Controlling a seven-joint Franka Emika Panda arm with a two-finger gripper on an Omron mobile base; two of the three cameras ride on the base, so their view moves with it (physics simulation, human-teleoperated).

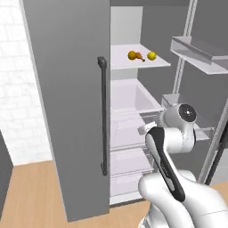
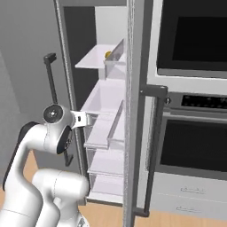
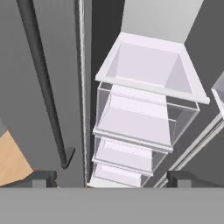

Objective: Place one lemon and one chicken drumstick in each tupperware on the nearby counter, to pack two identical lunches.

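The tool (image 3: 111, 178) stands with its two dark fingertips (image 3: 41, 178) wide apart and nothing between them, pointed into the open grey refrigerator, where the clear plastic drawers (image 3: 138, 124) lie straight ahead of it and the long dark door handle (image 3: 43, 83) runs off to one side. Well above the tool, on the white upper shelf (image 1: 138, 61), a brown chicken drumstick (image 1: 135, 55) lies just beside a round yellow lemon (image 1: 152, 55), the lemon on the side nearer the open door's white racks (image 1: 200, 51).

A yellow lemon (image 1: 152, 55) and orange-brown drumstick (image 1: 135, 55) lie on a white shelf (image 1: 120, 60) behind a grey door (image 1: 67, 89).
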